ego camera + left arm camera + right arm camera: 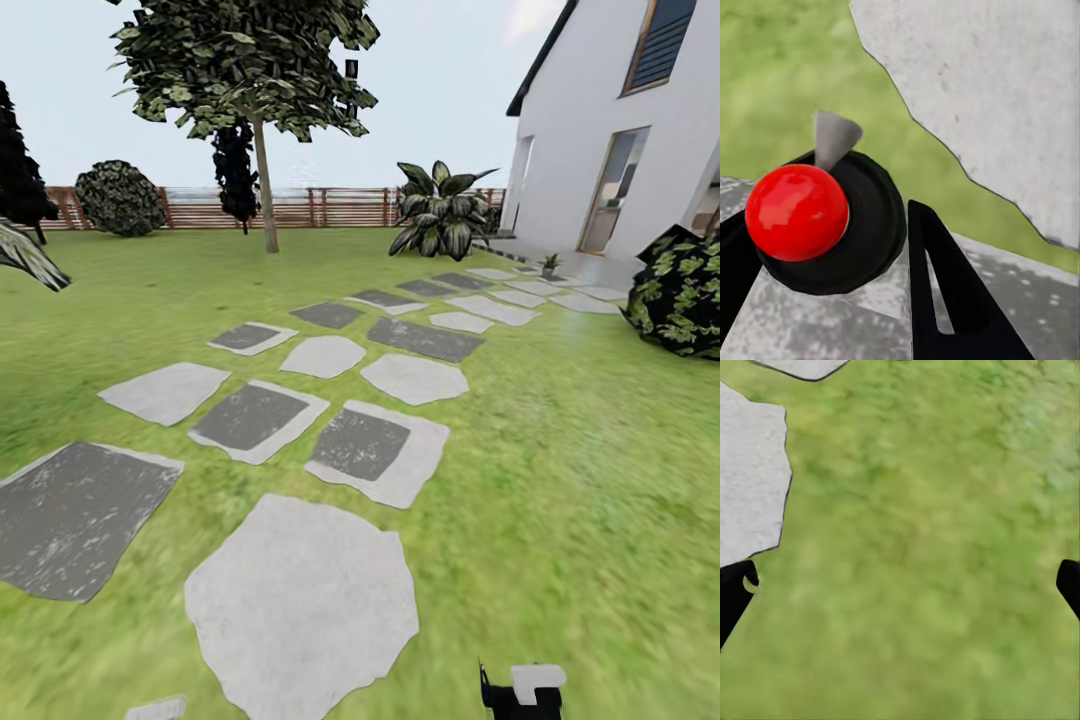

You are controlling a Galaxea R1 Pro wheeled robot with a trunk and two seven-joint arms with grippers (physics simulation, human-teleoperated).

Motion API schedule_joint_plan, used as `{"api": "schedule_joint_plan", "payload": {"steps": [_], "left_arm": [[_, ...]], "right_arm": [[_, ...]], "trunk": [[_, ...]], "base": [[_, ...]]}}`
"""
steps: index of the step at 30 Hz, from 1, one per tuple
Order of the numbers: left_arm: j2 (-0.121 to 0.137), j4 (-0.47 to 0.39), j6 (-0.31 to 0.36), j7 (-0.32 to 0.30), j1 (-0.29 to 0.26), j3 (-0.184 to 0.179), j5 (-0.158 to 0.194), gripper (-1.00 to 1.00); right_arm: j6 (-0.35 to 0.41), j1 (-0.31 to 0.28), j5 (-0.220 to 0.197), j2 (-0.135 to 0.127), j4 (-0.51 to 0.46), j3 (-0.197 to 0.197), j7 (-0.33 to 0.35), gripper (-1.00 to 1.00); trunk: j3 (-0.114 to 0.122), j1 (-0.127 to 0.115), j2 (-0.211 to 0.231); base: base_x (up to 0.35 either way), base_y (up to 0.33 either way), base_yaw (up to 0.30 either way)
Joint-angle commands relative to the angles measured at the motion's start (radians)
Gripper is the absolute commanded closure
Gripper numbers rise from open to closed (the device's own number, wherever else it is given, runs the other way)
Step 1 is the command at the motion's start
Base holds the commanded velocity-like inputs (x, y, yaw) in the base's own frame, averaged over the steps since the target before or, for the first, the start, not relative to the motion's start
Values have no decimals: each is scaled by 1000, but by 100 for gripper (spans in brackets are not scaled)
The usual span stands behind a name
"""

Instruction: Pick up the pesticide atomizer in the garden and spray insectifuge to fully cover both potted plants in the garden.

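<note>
Your left gripper [832, 247] is clamped on the pesticide atomizer [825, 221], red ball top between black fingers. Right gripper [900, 585] fingers spread over lawn [930, 547]. One potted plant [549, 265] sits far right, beside the house [620, 130]

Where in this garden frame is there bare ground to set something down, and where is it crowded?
Open lawn lies between the stepping stones and the dark bush; more bare grass runs left of the stones toward the fence. The stones themselves lie bare. Crowded: near the house, around the big leafy plant and small potted plant.
</note>
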Motion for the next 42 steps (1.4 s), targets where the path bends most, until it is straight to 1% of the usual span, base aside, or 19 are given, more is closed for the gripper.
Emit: {"api": "schedule_joint_plan", "payload": {"steps": [1,12,25,42], "left_arm": [[0,1,-4,2,-1,7,-10,100],[0,1,-4,2,-1,7,-10,100],[0,1,-4,2,-1,6,-10,100],[0,1,-4,2,-1,6,-10,100]], "right_arm": [[-2,-1,11,0,0,-4,-7,-100],[-2,-1,12,0,0,-4,-7,-100],[-2,-1,12,0,0,-4,-7,-100],[-2,-1,12,0,0,-3,-6,-100]], "trunk": [[-3,0,0],[-19,0,0],[-23,0,0],[-49,0,0]], "base": [[334,0,0],[334,0,0],[334,41,0],[334,71,0]]}}
